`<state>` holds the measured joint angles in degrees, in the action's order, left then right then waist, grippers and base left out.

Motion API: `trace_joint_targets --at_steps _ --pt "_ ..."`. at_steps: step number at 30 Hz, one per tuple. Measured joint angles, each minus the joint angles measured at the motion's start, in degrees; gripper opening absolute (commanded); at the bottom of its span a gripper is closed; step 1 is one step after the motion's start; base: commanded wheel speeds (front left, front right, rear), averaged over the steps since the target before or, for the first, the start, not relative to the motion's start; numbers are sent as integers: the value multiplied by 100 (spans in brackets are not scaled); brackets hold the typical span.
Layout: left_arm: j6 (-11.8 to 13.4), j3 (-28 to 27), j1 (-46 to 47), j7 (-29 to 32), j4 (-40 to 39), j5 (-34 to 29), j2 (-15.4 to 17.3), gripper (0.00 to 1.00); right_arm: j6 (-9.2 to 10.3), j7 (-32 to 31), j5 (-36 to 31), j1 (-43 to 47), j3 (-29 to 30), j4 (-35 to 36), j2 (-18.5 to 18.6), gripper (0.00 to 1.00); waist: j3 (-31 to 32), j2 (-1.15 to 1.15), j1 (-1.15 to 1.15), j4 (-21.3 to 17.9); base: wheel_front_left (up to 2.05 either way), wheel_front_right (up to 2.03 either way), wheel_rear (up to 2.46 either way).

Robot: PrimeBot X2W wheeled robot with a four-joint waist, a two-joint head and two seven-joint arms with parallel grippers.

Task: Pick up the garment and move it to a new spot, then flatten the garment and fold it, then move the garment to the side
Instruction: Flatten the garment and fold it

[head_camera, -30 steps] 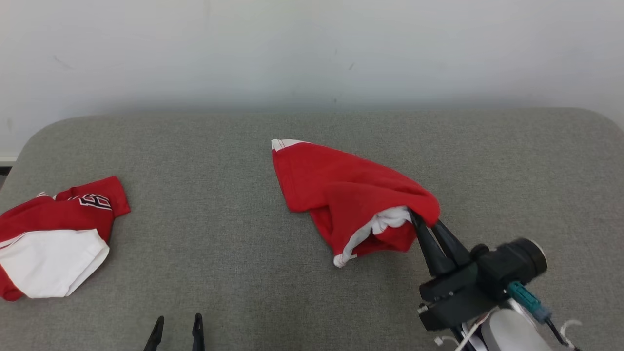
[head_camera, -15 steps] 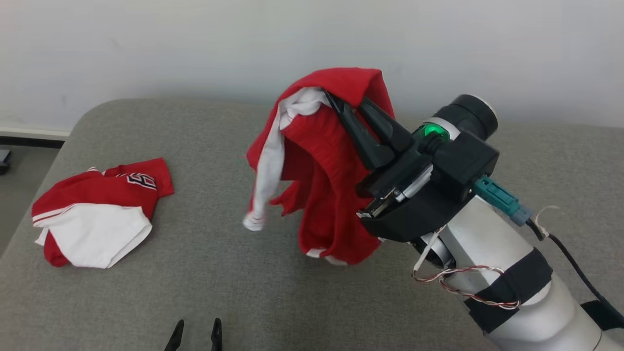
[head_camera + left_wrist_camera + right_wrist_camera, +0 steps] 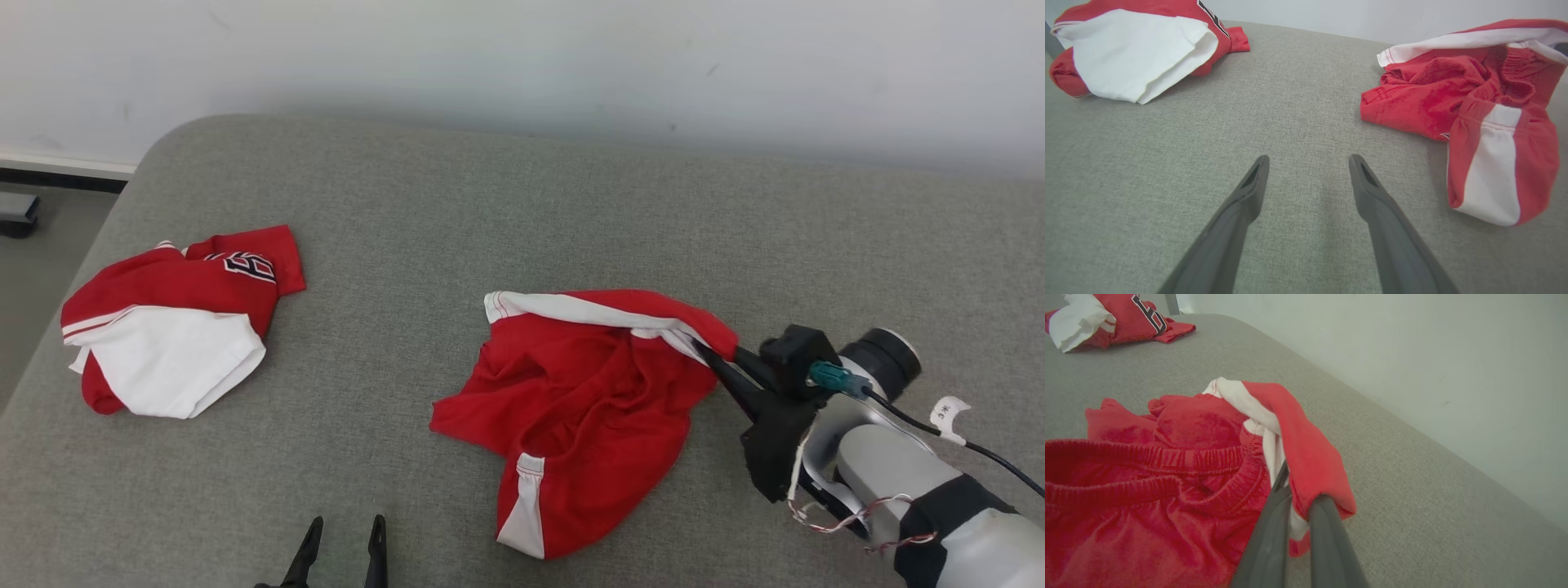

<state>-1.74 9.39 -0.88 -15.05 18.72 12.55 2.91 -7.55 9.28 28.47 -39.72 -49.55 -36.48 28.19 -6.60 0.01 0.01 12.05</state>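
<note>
The right gripper is pinched shut on one edge of the red garment, bunched up just ahead of its jaws, so pulling may drag the lump instead of spreading it, while the left gripper is open and empty.

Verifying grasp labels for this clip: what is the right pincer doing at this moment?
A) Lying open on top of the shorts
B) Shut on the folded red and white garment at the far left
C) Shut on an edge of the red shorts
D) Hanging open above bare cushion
C: the right pincer has its two fingers closed together on a red-and-white edge of the red shorts, which lie crumpled on the grey surface.
</note>
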Motion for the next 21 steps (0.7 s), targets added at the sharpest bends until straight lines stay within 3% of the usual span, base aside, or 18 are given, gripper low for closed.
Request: trace_joint_targets --at_steps 1,2,3,8,12,16,21 --pt "2 4 26 0 -7 -1 -2 100 0 55 29 35 -64 -149 73 5 -34 0 1 -14 0 0 0" --pt "1 -8 32 0 -5 -5 0 100 0 105 88 66 -67 -307 113 28 -58 0 0 -37 0 0 0" --pt "1 -16 32 0 -4 -22 0 100 0 180 167 99 -2 -503 124 100 -75 0 0 -67 0 0 0" --pt "-29 -56 114 0 43 -73 -2 100 0 508 69 14 809 -1623 143 100 -97 0 0 -263 0 0 0" --pt "-71 -110 114 0 71 -159 0 100 0 567 -327 -148 1621 -2009 -7 100 -60 0 0 -402 0 0 0" --pt "-110 -135 109 0 91 -198 -2 100 0 583 -767 -20 2162 -1519 -247 100 16 0 0 -490 0 0 0" --pt "-130 -135 92 0 131 -205 0 100 0 584 -887 500 1691 -378 -720 100 111 0 -1 -512 0 0 0"
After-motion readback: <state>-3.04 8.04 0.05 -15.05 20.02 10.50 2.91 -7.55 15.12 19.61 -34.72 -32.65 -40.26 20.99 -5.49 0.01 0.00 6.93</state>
